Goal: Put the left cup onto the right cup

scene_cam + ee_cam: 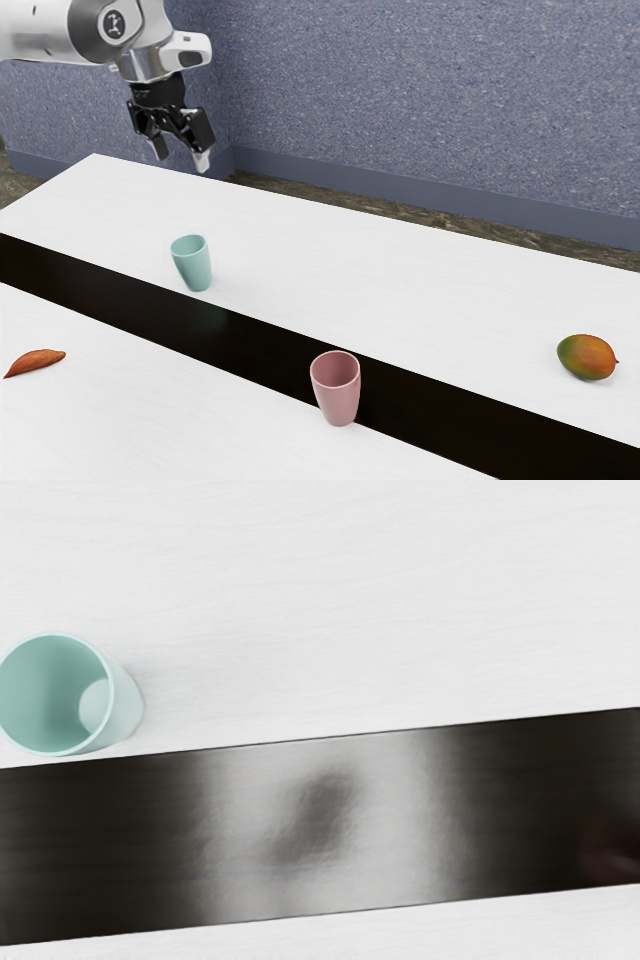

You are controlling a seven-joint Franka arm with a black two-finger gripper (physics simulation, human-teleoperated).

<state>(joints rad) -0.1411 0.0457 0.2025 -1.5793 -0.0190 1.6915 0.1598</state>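
Note:
A teal cup [191,262] stands upright on the white table, at the edge of the black stripe, toward the exterior view's left. The wrist view looks down into the same teal cup [62,695], whose inside is bare. A pink cup [335,387] stands upright on the black stripe, nearer the front and to the right of the teal one. My gripper [180,153] hangs high above the table's far left part, well above and behind the teal cup, open with nothing between its fingers.
A mango [586,357] lies on the table at the exterior view's right. A sweet potato [35,362] lies at the front left. The black stripe [250,345] runs across the white table [400,270]. A blue-grey wall stands behind.

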